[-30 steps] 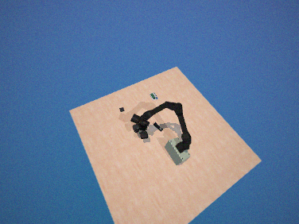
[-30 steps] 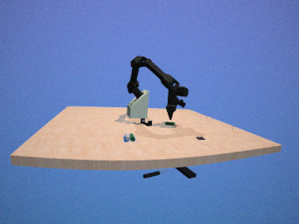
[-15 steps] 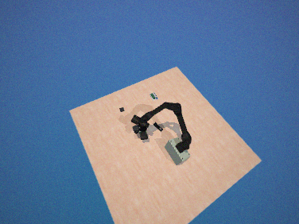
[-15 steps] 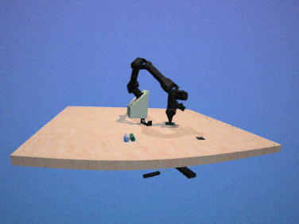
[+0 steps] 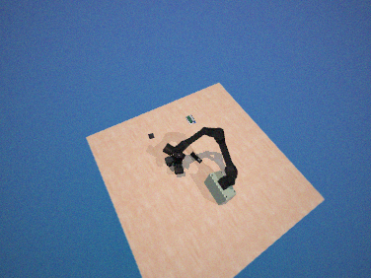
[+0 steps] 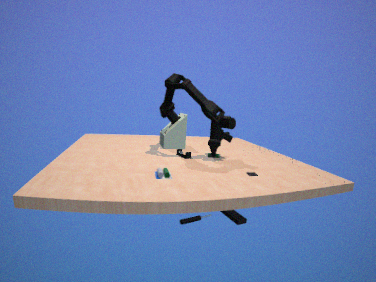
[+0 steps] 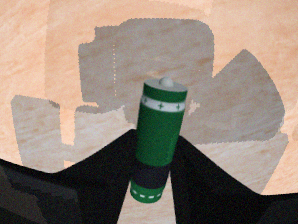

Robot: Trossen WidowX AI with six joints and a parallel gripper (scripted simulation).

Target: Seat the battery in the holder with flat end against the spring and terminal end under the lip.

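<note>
The green battery (image 7: 159,125) (image 6: 217,156) lies on the table, its silver terminal end pointing to the top of the wrist view and its dark-banded end towards the bottom. My gripper (image 7: 154,140) (image 6: 213,153) is low at the table, shut on the battery, with one black finger against each long side. The small black holder (image 5: 196,157) (image 6: 184,156) stands on the table between the gripper and the arm's base, apart from the battery. It is outside the wrist view. In the top view the arm hides the battery.
The arm rises from a pale green block (image 5: 214,189) (image 6: 175,137). A small green, white and blue group (image 5: 190,119) (image 6: 162,173) lies towards one table edge. A dark flat square (image 5: 151,135) (image 6: 252,174) lies apart from it. Dark pieces (image 6: 190,220) show below the table.
</note>
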